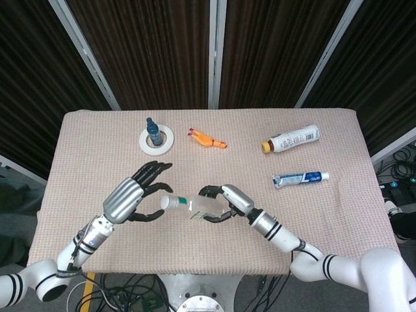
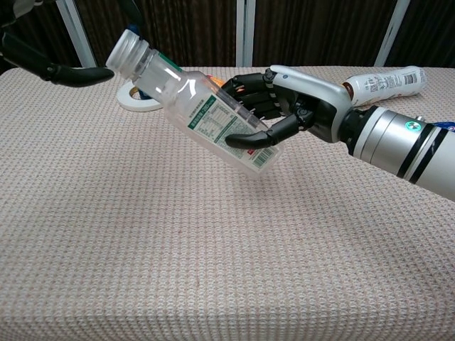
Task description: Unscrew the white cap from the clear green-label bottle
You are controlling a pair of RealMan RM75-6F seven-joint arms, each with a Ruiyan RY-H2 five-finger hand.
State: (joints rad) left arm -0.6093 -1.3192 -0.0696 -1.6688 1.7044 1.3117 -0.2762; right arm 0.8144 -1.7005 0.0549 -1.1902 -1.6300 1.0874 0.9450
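Note:
The clear green-label bottle [image 1: 198, 207] [image 2: 202, 112] is held off the table, tilted, with its white cap [image 1: 169, 202] [image 2: 125, 49] pointing to the left. My right hand [image 1: 227, 201] [image 2: 284, 103] grips the bottle's lower body, fingers wrapped around it. My left hand [image 1: 133, 195] [image 2: 50, 67] is open with fingers spread, just left of the cap. Its fingertips sit close around the cap without closing on it. In the chest view only the left hand's dark fingers show at the top left corner.
At the table's back left, a small blue bottle [image 1: 154, 132] stands on a white tape ring [image 1: 156, 140]. An orange toy [image 1: 207, 140] lies at back centre. A white bottle [image 1: 292, 139] and a toothpaste tube [image 1: 300, 178] lie on the right.

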